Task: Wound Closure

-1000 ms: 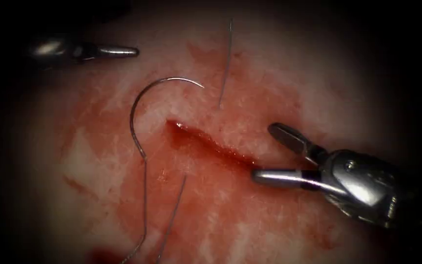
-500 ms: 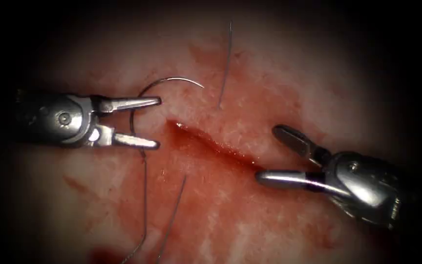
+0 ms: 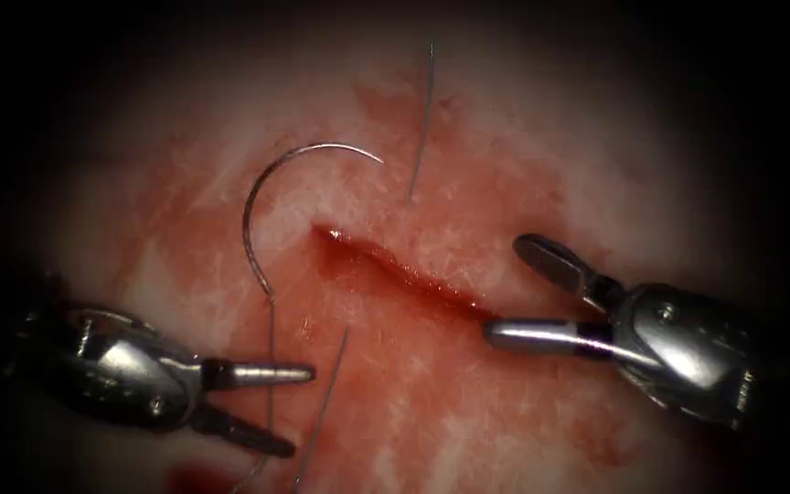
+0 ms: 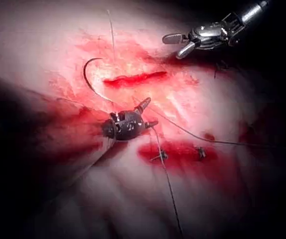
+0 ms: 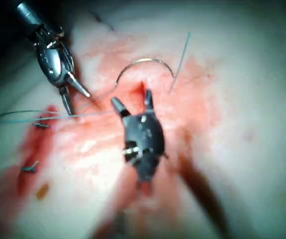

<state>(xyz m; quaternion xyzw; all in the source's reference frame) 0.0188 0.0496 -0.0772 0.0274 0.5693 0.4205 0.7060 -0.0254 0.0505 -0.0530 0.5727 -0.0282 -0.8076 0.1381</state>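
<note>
Needle [image 3: 262,197] lies loose on the tissue [image 3: 468,165], curving around the ten o'clock end of the cut [image 3: 395,270], held by neither tool and not driven in. Thread [image 3: 270,366] trails from its tail toward six o'clock. Left tool [image 3: 299,410], at seven o'clock, has its jaws spread astride that thread, pinching nothing. Right tool [image 3: 505,288], at four o'clock, has jaws spread wide and empty beside the cut's lower end.

left gripper [image 3: 291,410]: slim silver jaws, dark joint, steel wrist | right gripper [image 3: 516,291]: silver jaws, screw-studded wrist
</note>
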